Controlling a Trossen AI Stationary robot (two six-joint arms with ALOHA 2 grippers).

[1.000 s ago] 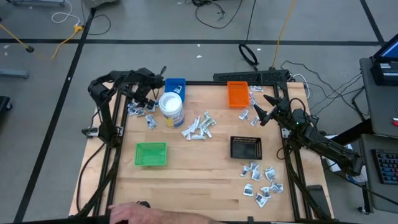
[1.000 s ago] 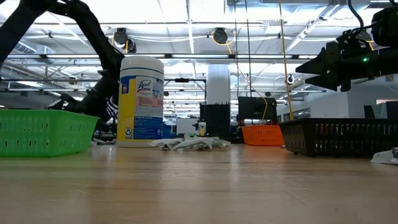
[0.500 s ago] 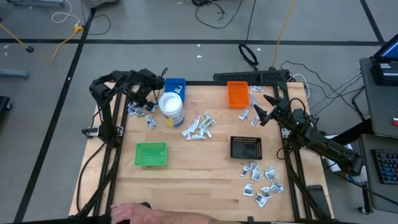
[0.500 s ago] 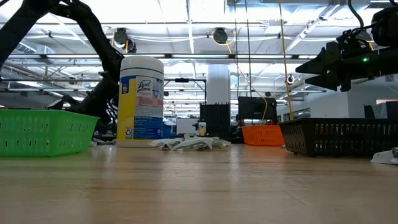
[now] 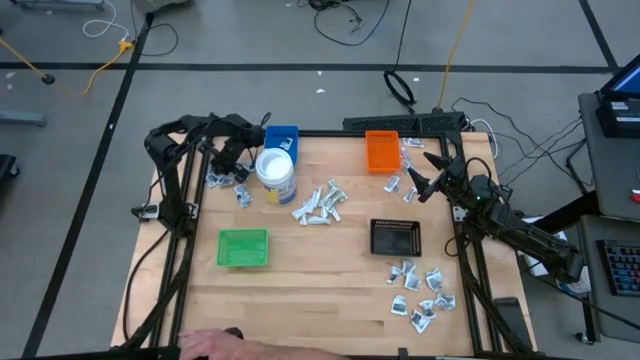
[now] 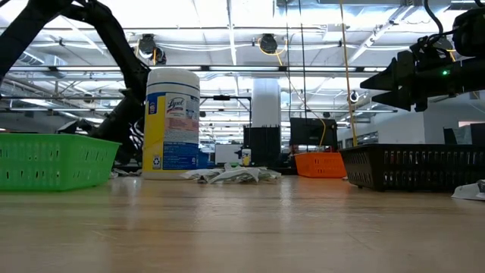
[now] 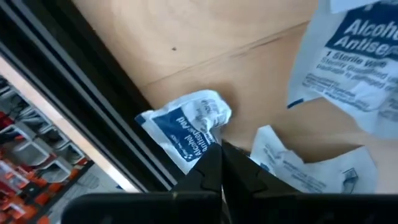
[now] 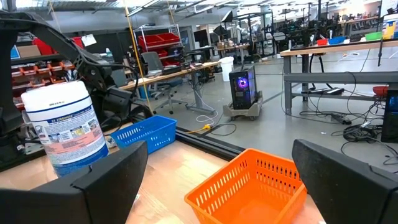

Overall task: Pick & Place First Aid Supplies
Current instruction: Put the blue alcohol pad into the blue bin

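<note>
At the table's far left corner, the left gripper (image 7: 219,152) is pinched shut on the edge of a white alcohol pad packet (image 7: 186,127) lying on the wood among other packets (image 5: 228,178), beside the white tub (image 5: 275,176) and blue tray (image 5: 282,137). The right gripper (image 5: 428,172) hangs with fingers spread wide and empty near the orange tray (image 5: 381,151). More packets lie mid-table (image 5: 319,205) and at the near right (image 5: 421,293).
</note>
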